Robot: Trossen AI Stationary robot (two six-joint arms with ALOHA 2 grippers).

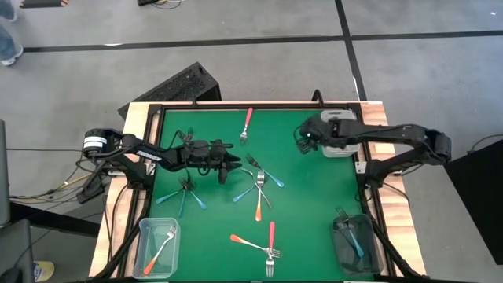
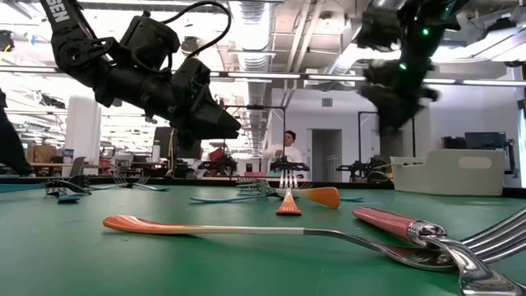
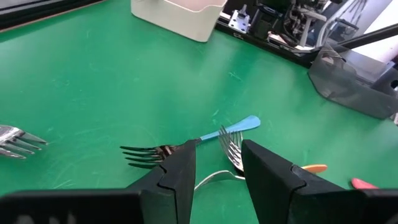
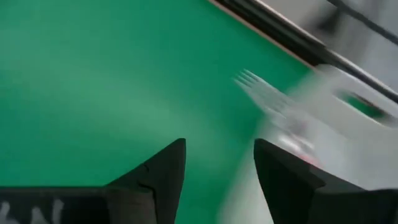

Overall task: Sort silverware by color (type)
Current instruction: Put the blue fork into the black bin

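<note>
Small forks with pink, orange or light blue handles lie scattered flat on the green mat [image 1: 314,204]. My left gripper [image 1: 230,167] hovers open above the mat near its middle. In the left wrist view its fingers [image 3: 177,177] frame a blue-handled fork [image 3: 231,127] lying just ahead, beside a crossed cluster of forks [image 1: 258,192]. My right gripper [image 1: 301,143] is open, high over the far right part of the mat, next to a white bin [image 1: 343,135]. A pink fork [image 1: 247,124] lies by the far edge. An orange and a pink fork [image 1: 266,242] lie crossed near the near edge.
A clear bin [image 1: 157,248] at the near left corner holds an orange fork. A darker clear bin [image 1: 354,244] at the near right holds a blue fork. More blue forks [image 1: 185,192] lie left of centre. Black rails frame the mat.
</note>
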